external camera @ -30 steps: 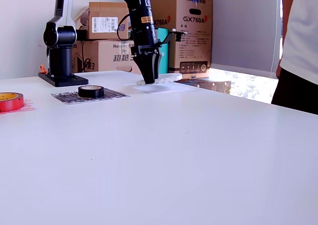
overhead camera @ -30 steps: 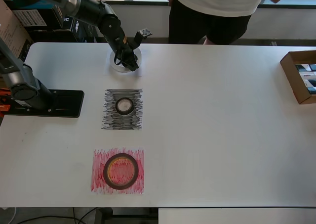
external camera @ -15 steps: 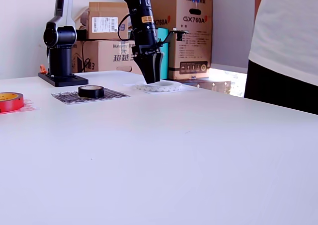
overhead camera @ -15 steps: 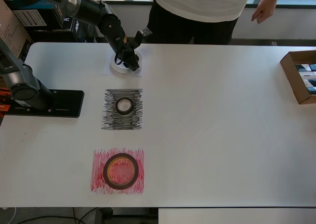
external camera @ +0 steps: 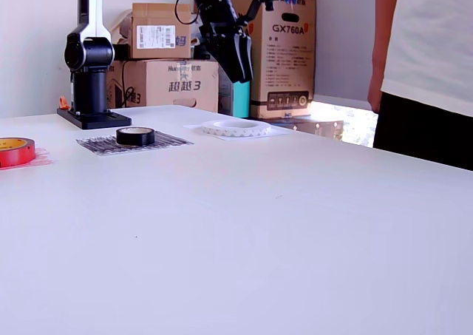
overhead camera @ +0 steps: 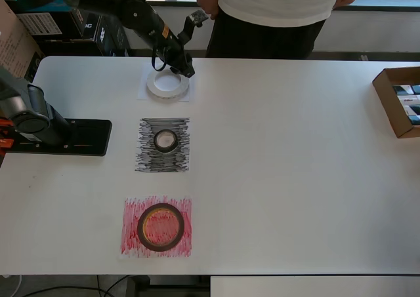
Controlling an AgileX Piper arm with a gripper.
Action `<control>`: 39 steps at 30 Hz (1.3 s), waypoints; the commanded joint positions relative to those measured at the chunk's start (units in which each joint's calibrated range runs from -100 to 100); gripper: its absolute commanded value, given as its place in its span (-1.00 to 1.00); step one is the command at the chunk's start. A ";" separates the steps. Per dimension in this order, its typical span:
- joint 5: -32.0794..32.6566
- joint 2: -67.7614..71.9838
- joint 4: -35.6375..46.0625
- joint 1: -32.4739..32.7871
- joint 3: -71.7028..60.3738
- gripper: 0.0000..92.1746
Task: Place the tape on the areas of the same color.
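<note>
Evidently all three rolls lie on their patches. The wide white ring of tape [overhead camera: 168, 84] lies flat on the plain white paper patch [overhead camera: 142, 94] near the far edge of the white surface [overhead camera: 295, 179] in the overhead view, toward its left corner. The small black ring of tape [overhead camera: 165, 140] sits about centred on the black-scribbled paper patch [overhead camera: 146, 158], mid-depth on the same side. The wide dark-red ring of tape with yellowish core [overhead camera: 160, 227] rests on the red-scribbled paper patch [overhead camera: 131, 241] near the front edge.

The black tool [overhead camera: 182, 66] of the arm hangs in the air above the far rim of the white ring; the exterior view shows it [external camera: 240, 67] clear of the roll, nothing between its fingers. Fingers look close together at the tips, but whether fully pressed or slightly spread cannot be told from either view.

Judgement: each colour is matched, so the placing looks complete; only getting the arm away appears left.

A person in a white shirt [overhead camera: 275, 2] stands at the far edge. An open cardboard box [overhead camera: 398, 100] sits at the overhead view's right edge.
</note>
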 commanded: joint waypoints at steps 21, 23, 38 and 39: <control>-11.14 -59.53 -1.24 -16.71 11.53 -0.05; -12.12 -64.68 -1.24 -17.42 13.99 -0.05; -16.79 -87.41 -17.11 -17.66 29.98 -0.62; -16.95 -87.97 -18.47 -17.66 30.71 -0.66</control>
